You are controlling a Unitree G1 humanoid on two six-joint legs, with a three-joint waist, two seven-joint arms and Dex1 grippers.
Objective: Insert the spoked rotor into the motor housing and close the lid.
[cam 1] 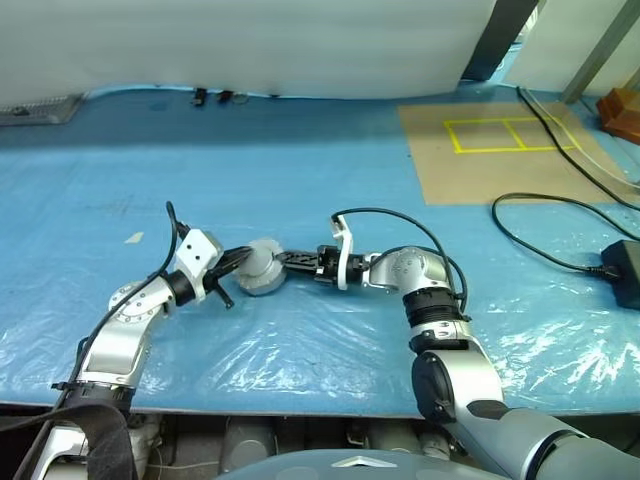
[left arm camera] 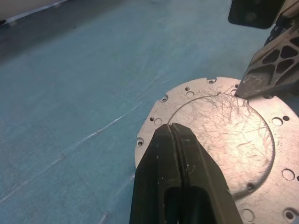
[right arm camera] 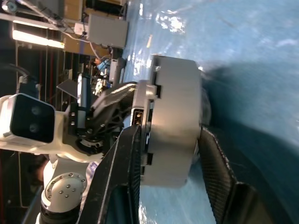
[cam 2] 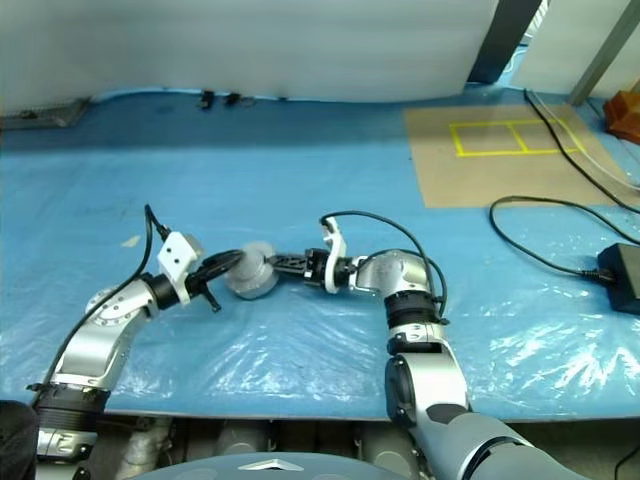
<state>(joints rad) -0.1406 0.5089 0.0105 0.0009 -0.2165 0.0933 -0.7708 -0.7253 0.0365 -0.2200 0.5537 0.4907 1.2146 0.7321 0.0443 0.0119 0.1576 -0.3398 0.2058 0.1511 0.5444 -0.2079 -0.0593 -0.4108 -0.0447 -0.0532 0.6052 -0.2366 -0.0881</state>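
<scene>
The motor housing (cam 1: 262, 268), a short silvery round can, is held flat above the middle of the blue table between my two grippers. My right gripper (right arm camera: 169, 130) reaches in from the right. Its black fingers (right arm camera: 122, 168) straddle the can and press on its two flat ends. From the left, my left gripper (left arm camera: 173, 127) is shut with nothing between its fingers. Its tips rest against the housing's flat scratched end plate (left arm camera: 233, 140), which has small holes around its edge. The spoked rotor and the lid are out of view.
A crinkled blue plastic sheet (cam 1: 300, 150) covers the table. A brown board with yellow tape squares (cam 1: 500, 150) lies at the far right. A black cable (cam 1: 540, 235) runs to a black box (cam 1: 625, 270) at the right edge. The front edge (cam 1: 300, 408) is close below my arms.
</scene>
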